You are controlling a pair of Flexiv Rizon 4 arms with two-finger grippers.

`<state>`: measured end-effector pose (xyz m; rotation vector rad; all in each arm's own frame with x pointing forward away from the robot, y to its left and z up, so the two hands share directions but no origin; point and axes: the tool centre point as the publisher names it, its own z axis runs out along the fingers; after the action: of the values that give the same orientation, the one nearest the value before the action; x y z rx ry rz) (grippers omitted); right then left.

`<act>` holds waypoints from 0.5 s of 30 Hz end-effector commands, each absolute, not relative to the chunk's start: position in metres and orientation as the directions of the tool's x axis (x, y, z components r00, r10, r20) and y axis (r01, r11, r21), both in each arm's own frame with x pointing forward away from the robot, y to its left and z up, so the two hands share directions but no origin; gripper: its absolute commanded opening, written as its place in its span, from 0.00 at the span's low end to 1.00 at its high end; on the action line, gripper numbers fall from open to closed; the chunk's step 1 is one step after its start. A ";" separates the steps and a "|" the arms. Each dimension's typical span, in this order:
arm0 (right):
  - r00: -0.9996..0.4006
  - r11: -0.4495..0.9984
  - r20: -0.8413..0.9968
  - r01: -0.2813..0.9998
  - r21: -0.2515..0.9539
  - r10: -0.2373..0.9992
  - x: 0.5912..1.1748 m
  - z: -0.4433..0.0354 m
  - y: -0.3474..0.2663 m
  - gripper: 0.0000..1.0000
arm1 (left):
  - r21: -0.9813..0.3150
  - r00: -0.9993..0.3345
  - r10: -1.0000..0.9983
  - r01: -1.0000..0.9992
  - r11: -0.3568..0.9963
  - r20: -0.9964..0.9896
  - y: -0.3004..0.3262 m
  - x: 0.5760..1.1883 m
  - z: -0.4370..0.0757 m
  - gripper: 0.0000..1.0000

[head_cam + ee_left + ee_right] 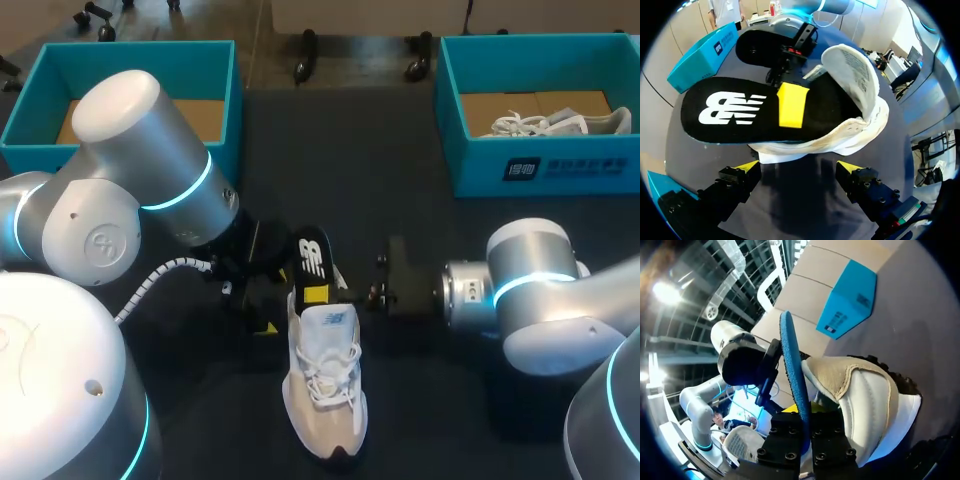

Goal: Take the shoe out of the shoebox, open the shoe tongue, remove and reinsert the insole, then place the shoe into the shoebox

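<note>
Left gripper (799, 167) hangs spread by unboxed sneaker (325, 385); right gripper (801, 421) pinches black insole (737, 111), half out; reinsertion and boxing seemingly remain.

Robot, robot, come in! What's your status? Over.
Left pincer open, beside the white lace-up sneaker. Right pincer shut on the black foam insole, partly out of the sneaker. Nothing blocking it.

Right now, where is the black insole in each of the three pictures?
Head view: the insole sticks out of the white shoe, mid-table.
Left wrist view: its black face lies ahead of the left gripper.
Right wrist view: edge-on, clamped in the right gripper.
Shared landmark: the white shoe.
</note>
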<state>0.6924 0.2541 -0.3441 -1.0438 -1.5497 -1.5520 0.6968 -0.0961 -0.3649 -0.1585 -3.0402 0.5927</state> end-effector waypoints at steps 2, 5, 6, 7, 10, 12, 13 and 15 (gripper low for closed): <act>-0.433 -0.052 0.899 0.898 0.437 0.069 0.678 -0.348 0.255 0.00 | -0.376 -0.994 0.109 0.094 0.922 0.018 -0.095 0.696 -0.365 1.00; -0.462 -0.047 0.885 0.884 0.465 0.060 0.677 -0.345 0.256 0.00 | -0.376 -0.994 0.109 0.094 0.922 0.018 -0.095 0.696 -0.365 1.00; -0.473 -0.042 0.879 0.879 0.476 0.058 0.677 -0.343 0.257 0.06 | -0.376 -0.994 0.109 0.094 0.922 0.018 -0.095 0.696 -0.365 1.00; -0.483 -0.038 0.874 0.873 0.486 0.055 0.677 -0.341 0.258 0.30 | -0.376 -0.994 0.109 0.094 0.922 0.018 -0.095 0.696 -0.365 1.00; -0.515 -0.019 0.856 0.856 0.516 0.052 0.678 -0.336 0.262 0.45 | -0.376 -0.994 0.109 0.094 0.922 0.018 -0.095 0.696 -0.365 1.00; -0.531 -0.008 0.846 0.847 0.532 0.054 0.680 -0.333 0.264 0.46 | -0.376 -0.994 0.109 0.094 0.922 0.018 -0.095 0.696 -0.365 1.00; -0.542 0.000 0.838 0.840 0.543 0.055 0.680 -0.330 0.265 0.45 | -0.376 -0.994 0.109 0.094 0.922 0.018 -0.095 0.696 -0.365 1.00; -0.558 0.013 0.828 0.829 0.558 0.058 0.682 -0.326 0.267 0.44 | -0.376 -0.994 0.109 0.094 0.922 0.018 -0.095 0.696 -0.365 1.00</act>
<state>0.6790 0.2644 -0.3306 -0.9183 -1.6606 -1.6230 0.6968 -0.0961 -0.3649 -0.1584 -3.0402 0.5927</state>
